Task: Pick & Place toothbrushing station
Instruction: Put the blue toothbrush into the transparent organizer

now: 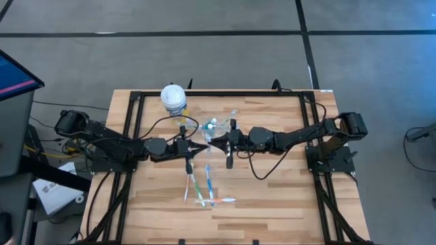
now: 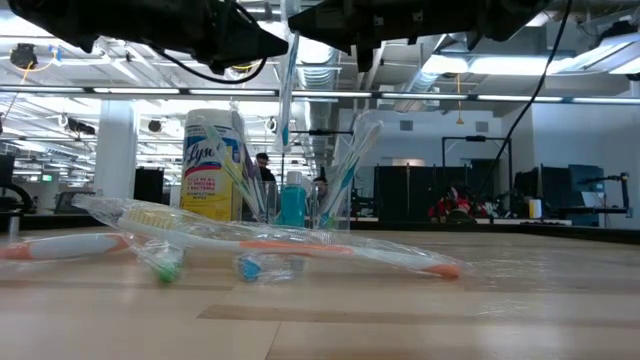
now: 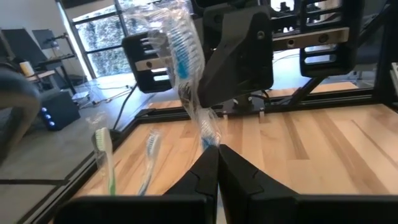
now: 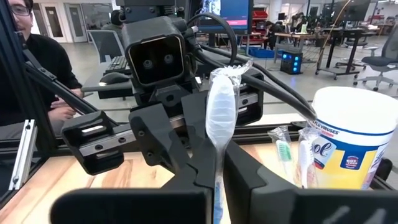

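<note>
From above, the left gripper (image 1: 201, 148) and right gripper (image 1: 214, 143) met near the bench's (image 1: 286, 197) middle, with loose toothbrushes (image 1: 204, 190) toward its front edge and the cup (image 1: 216, 126) behind. In both wrist views, each gripper was clamped on one wrapped toothbrush (image 3: 186, 68), held upright between them.

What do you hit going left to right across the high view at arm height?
Left arm base → left gripper, shut on a wrapped toothbrush → right gripper, shut on the same brush → right arm base. The canister sits farther back, above the left arm.
</note>
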